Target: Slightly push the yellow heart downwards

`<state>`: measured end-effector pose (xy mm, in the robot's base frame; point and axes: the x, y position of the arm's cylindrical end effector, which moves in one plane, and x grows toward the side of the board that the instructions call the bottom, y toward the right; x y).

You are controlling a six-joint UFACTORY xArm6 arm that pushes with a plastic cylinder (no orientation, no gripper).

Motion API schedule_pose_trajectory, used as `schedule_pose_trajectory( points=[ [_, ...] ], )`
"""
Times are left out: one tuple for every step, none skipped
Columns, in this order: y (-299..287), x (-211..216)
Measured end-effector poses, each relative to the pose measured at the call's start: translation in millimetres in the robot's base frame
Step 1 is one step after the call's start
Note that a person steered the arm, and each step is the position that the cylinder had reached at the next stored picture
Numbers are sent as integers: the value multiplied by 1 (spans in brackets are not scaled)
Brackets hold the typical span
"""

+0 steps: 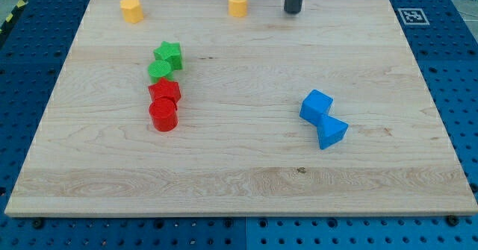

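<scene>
The yellow heart (237, 4) sits at the view's top edge of the wooden board (246, 175), near the middle. My tip (293, 12) rests on the board just to the heart's right, about two block widths away and not touching it. The rod runs up out of the view's top.
A second yellow block (131, 10), roughly hexagonal, sits at the top left. A green star (169, 54), a green round block (159, 72), a red star-like block (164, 92) and a red cylinder (163, 116) form a column at the left. Two touching blue blocks (317, 106) (332, 133) lie at the right.
</scene>
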<state>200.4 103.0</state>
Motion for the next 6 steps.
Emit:
schedule_pose_trajectory(
  points=[
    [-4, -9],
    [-55, -8],
    [-106, -8],
    [-114, -7],
    [-114, -2],
    [-114, 8]
  ],
)
